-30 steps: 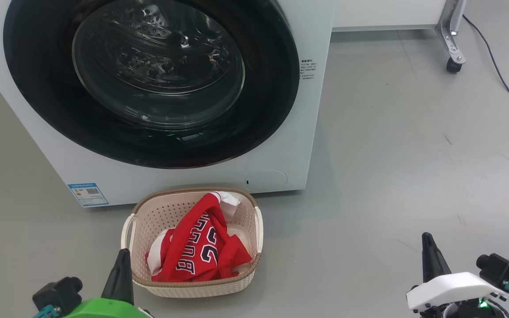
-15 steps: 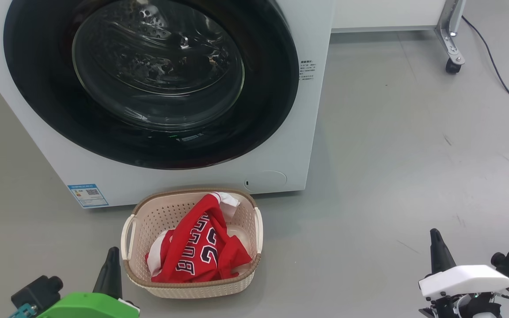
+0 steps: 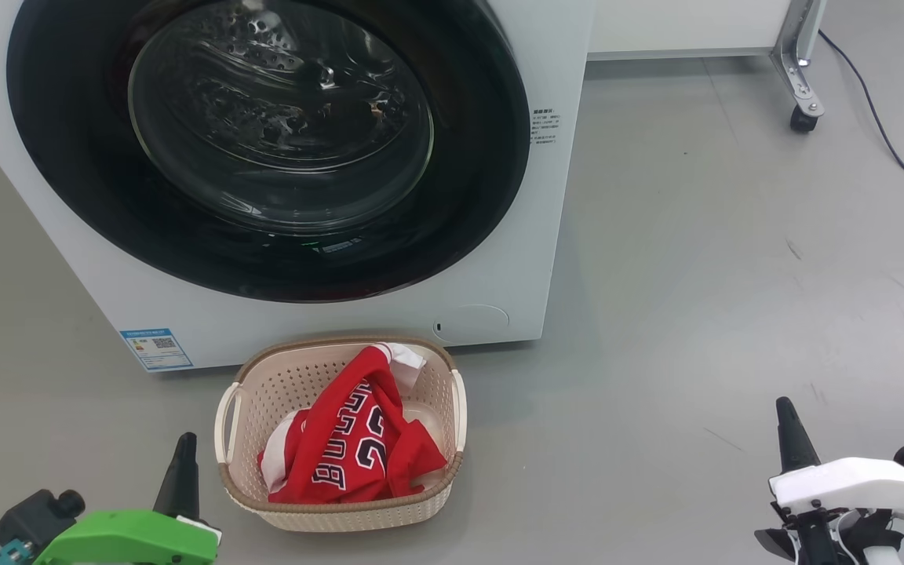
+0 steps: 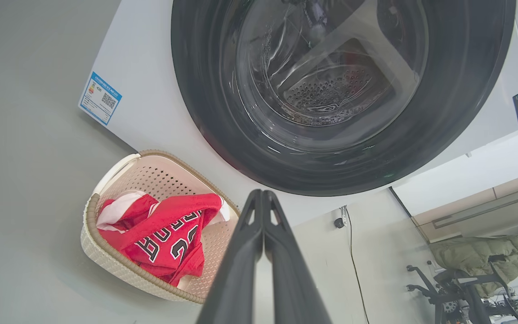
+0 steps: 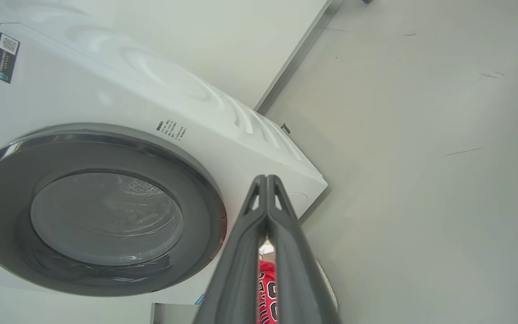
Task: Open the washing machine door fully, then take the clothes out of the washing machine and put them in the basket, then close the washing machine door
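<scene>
- The washing machine (image 3: pixel 554 235) stands on the grey floor (image 3: pixel 695 275).
- The washing machine door (image 3: pixel 475 157) lies closed flat against its white front.
- The basket (image 3: pixel 342 514) sits on the floor just in front of the washer, below the door.
- The clothes (image 3: pixel 350 447) lie heaped inside the basket, jersey lettering showing.
- The left gripper (image 3: pixel 184 441) hangs just left of the basket, fingers clenched together on nothing.
- The right gripper (image 3: pixel 784 406) is well off to the right, likewise clenched and empty.
</scene>
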Robot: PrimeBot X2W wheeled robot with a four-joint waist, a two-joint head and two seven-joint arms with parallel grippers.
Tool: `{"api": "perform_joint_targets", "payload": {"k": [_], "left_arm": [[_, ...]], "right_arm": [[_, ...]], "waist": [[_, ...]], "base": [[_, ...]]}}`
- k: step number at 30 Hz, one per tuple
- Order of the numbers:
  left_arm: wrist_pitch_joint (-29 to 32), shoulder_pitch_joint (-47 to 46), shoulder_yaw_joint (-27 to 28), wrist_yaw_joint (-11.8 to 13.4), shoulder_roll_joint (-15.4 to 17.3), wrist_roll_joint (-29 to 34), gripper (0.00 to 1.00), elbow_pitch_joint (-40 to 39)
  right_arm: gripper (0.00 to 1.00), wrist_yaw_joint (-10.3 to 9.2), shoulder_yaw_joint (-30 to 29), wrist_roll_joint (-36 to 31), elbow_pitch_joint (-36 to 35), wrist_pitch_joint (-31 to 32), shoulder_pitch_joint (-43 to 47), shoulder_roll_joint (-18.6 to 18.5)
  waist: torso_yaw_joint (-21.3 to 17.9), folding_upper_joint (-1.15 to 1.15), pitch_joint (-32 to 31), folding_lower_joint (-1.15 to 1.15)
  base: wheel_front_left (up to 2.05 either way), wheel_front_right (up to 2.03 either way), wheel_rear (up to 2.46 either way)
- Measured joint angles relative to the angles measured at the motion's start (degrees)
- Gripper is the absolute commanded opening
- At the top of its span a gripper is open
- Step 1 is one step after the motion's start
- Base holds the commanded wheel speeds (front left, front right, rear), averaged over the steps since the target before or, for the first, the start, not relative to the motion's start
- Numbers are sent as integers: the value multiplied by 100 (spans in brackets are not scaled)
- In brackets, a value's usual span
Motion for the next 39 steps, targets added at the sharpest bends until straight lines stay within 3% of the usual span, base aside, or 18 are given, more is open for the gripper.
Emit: {"api": "perform_joint_targets", "payload": {"k": [39], "left_arm": [[569,-399,682,-550,35,-2931,0,405]], "right_arm": [[0,186,-621,2928,80,705,-430,-45]], "waist": [[-17,0,-51,0]], "base": [[0,0,0]]}}
